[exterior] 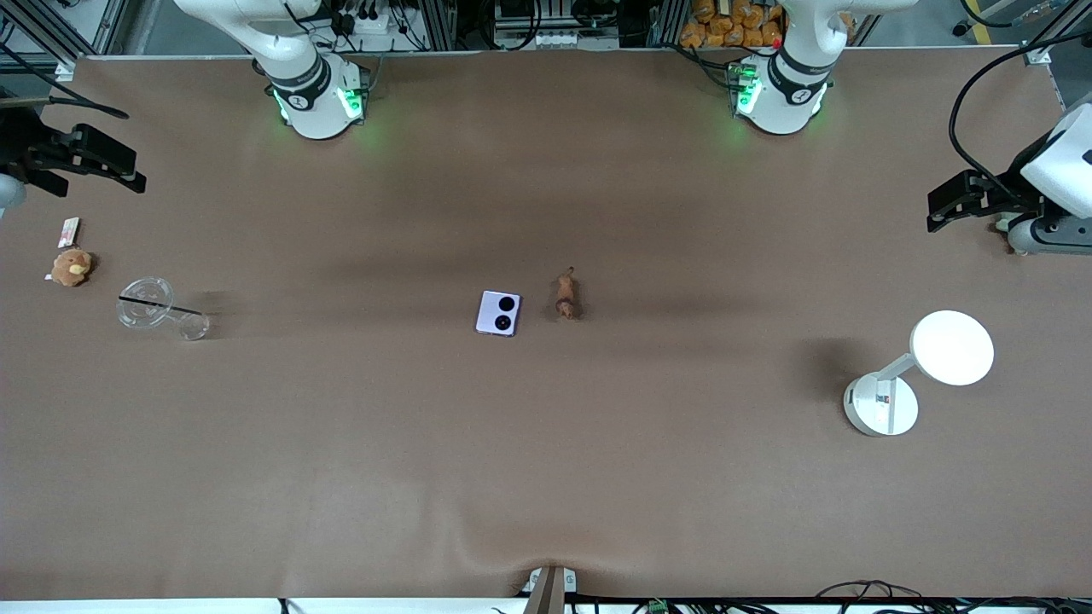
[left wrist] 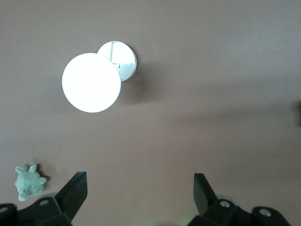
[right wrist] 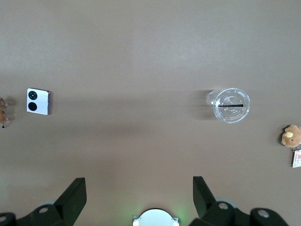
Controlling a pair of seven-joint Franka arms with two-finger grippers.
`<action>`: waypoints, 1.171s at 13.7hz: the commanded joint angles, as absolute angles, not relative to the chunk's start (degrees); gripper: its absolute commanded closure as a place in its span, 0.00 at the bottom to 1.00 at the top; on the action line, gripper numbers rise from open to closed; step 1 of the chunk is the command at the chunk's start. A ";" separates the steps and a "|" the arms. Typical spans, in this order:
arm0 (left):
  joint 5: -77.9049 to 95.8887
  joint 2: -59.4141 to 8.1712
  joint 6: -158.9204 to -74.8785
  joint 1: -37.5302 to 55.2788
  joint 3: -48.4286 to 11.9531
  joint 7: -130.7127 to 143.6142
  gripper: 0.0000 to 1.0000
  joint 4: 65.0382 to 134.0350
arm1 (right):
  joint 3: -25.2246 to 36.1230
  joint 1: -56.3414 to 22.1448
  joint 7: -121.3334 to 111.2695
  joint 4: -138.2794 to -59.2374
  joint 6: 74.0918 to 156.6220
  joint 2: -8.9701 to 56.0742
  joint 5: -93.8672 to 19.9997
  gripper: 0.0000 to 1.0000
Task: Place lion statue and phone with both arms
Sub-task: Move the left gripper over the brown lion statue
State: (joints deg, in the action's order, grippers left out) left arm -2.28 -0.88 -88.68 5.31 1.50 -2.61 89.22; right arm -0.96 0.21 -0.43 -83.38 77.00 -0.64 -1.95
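Observation:
The lavender phone [exterior: 498, 313] lies flat at the table's middle with its two black camera circles up. The small brown lion statue [exterior: 566, 294] stands just beside it, toward the left arm's end. Both also show in the right wrist view, the phone [right wrist: 38, 101] and the lion statue [right wrist: 3, 112]. My right gripper [exterior: 102, 162] is open and empty, up over the right arm's end of the table. My left gripper [exterior: 947, 209] is open and empty, up over the left arm's end. Both are well away from the two objects.
A white round-headed desk lamp [exterior: 930, 367] stands toward the left arm's end. A green plush toy [left wrist: 28, 181] lies near it. A clear plastic cup [exterior: 158, 309], a tan plush toy [exterior: 72, 267] and a small card [exterior: 69, 230] lie at the right arm's end.

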 commanded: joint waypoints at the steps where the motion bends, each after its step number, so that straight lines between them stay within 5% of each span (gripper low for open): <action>1: -1.14 -0.97 -89.21 4.83 1.41 -3.43 0.00 89.21 | -0.97 0.44 -1.14 -83.23 76.38 -0.62 -1.93 0.00; 16: 14.76 -12.03 -90.25 12.38 -3.95 15.38 0.00 85.08 | -1.05 0.26 -1.14 -83.50 76.55 -0.53 -2.37 0.00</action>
State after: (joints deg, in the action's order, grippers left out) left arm 13.55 -9.78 -89.59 9.54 -3.57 12.74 87.01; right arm -0.99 0.20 -0.56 -83.67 76.95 -0.56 -1.95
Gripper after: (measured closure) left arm 0.000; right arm 0.000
